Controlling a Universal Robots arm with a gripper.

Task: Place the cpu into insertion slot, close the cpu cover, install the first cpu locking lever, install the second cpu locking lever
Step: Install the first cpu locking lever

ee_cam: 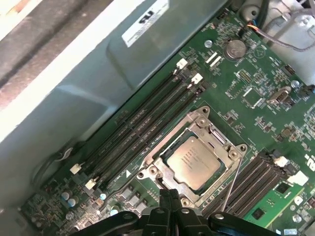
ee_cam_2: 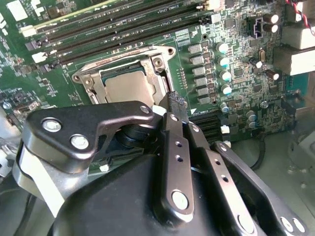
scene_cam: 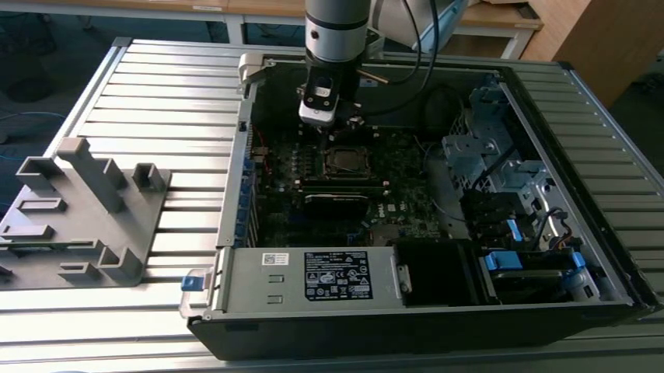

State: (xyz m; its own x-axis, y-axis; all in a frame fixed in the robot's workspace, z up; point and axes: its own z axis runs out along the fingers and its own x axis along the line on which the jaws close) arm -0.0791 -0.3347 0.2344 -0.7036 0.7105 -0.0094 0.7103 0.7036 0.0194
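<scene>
The cpu (ee_cam: 194, 162), a grey metal square, lies in the insertion slot (scene_cam: 347, 159) of the green motherboard inside an open computer case. The silvery cpu cover (ee_cam: 165, 172) lies flat around the cpu (ee_cam_2: 129, 88) as a frame. A thin locking lever rod (ee_cam: 232, 184) slants along one side of the socket. My gripper (ee_cam: 170, 196) hangs just above the socket's edge with its black fingers pressed together and nothing visible between them. In the exterior view the gripper (scene_cam: 330, 124) sits just behind the socket.
Long black memory slots (ee_cam: 142, 128) run beside the socket. The case wall and a grey power supply box (scene_cam: 311, 276) stand in front, with a drive cage (scene_cam: 498, 163) and cables at the exterior view's right. A grey fixture (scene_cam: 78, 210) rests on the table at the left.
</scene>
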